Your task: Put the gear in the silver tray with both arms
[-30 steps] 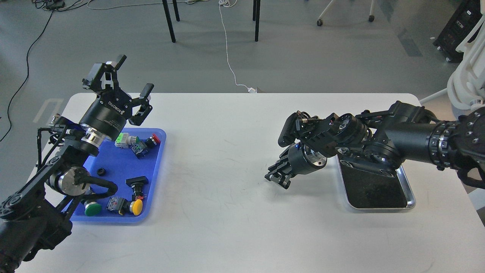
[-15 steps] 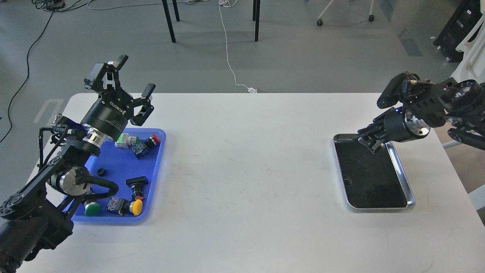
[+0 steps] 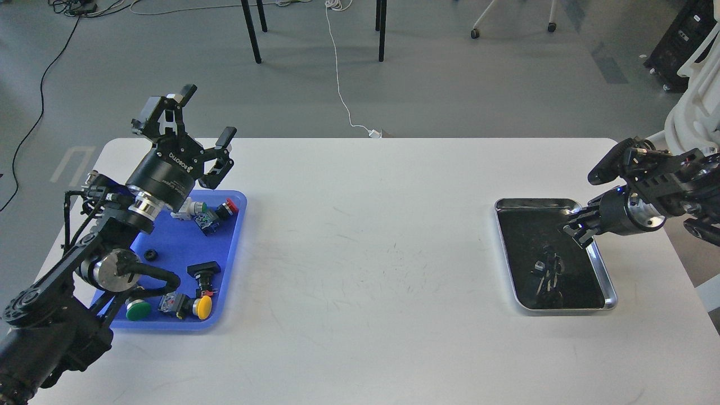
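Claws first: the left claw (image 3: 191,121) is up in the air over the far end of the blue tray (image 3: 232,264), pointing up and away, with its fingers (image 3: 226,136) spread wide apart and nothing between them. The right claw (image 3: 579,224) hangs over the far right corner of the silver tray (image 3: 609,292), tips aimed down and left toward the tray floor. It looks small and dark from here, so I honestly cannot tell if its fingers are together or apart, or if it has anything in them.

The silver tray sits on the right side of the white surface (image 3: 365,270), long side running front to back. On its dark shiny floor there is a dark smudgy shape (image 3: 548,273), could be a reflection of the arm or a small part, can't say which.

The blue tray is way over on the left side of the surface, well apart from the silver one. Inside it is a small black ring-like part (image 3: 149,255), maybe the gear, lying alone near the left arm's elbow joint. Around it are push buttons: a green one (image 3: 137,310), a yellow one (image 3: 203,306), a red-capped one (image 3: 229,207) and a black one (image 3: 203,271).
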`<state>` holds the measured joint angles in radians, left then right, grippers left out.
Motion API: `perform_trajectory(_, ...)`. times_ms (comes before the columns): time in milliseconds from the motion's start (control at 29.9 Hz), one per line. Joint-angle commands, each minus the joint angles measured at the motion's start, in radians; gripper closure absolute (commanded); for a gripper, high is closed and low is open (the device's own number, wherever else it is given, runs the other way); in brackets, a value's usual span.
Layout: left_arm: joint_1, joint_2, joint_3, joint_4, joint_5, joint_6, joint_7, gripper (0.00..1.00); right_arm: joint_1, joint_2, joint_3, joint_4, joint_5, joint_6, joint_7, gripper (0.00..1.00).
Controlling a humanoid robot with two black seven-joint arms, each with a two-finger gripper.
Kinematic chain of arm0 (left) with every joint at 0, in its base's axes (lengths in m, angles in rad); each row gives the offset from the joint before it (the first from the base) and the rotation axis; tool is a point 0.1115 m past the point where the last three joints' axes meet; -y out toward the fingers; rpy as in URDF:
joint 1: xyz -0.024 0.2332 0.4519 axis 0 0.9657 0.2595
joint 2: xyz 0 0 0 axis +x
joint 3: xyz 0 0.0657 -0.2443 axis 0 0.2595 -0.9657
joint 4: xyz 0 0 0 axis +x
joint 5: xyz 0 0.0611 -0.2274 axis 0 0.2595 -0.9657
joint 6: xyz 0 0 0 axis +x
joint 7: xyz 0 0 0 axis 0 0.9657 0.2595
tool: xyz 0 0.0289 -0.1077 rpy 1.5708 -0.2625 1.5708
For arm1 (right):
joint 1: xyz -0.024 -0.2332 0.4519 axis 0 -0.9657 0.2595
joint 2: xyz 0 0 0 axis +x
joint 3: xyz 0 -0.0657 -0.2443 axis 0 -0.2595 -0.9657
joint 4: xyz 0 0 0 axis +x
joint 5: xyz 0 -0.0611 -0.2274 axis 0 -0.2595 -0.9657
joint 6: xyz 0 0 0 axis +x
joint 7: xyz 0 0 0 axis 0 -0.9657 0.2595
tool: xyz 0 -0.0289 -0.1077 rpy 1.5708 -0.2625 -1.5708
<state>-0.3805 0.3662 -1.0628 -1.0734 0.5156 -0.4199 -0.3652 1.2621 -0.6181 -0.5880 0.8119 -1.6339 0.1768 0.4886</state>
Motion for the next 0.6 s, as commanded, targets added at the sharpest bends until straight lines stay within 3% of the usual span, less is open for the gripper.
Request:
perform_trajectory(0, 0.0, 0.002, 0.001, 0.0, 0.0, 0.0, 0.0, 0.02, -0.036, 0.023, 0.028, -0.014, 0.002, -0.003, 0.0, 0.83)
perform_trajectory(368, 0.0, 0.01, 0.0, 0.0, 0.0, 0.0, -0.001, 0.02, -0.058, 0.041, 0.05, -0.013, 0.043, -0.007, 0.0, 0.73)
perform_trajectory(468, 0.0, 0.01, 0.0, 0.0, 0.0, 0.0, 0.0, 0.02, -0.058, 0.038, 0.051, -0.01, 0.045, -0.007, 0.0, 0.49)
perform_trajectory(568, 0.0, 0.01, 0.0, 0.0, 0.0, 0.0, 0.0, 0.02, -0.056, 0.028, 0.065, 0.0, 0.061, -0.01, 0.0, 0.35)
